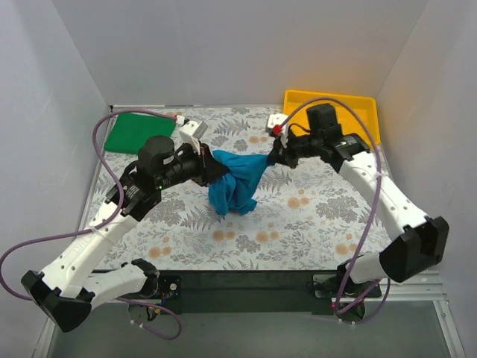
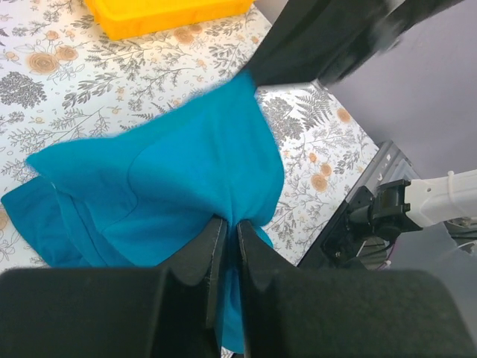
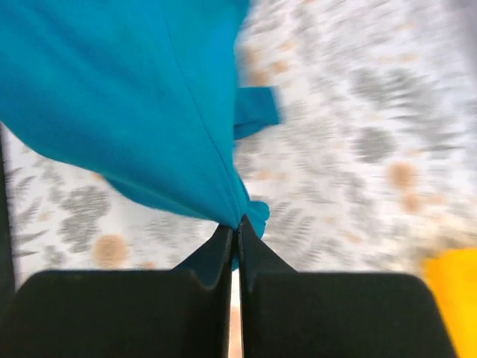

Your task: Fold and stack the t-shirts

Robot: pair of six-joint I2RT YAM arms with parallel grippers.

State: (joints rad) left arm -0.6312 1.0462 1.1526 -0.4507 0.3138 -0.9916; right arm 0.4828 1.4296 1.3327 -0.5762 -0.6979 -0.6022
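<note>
The teal-blue t-shirt hangs bunched above the middle of the table, stretched between both grippers, its lower folds drooping toward the cloth. My left gripper is shut on the shirt's left end; in the left wrist view the fabric is pinched between the jaws. My right gripper is shut on the shirt's right end, and the right wrist view shows the blue cloth running into its closed tips. The green t-shirt lies folded flat at the back left corner.
A yellow plastic tray sits at the back right, just behind the right arm. The table carries a floral patterned cloth. White walls enclose the left, back and right sides. Purple cables loop from both arms.
</note>
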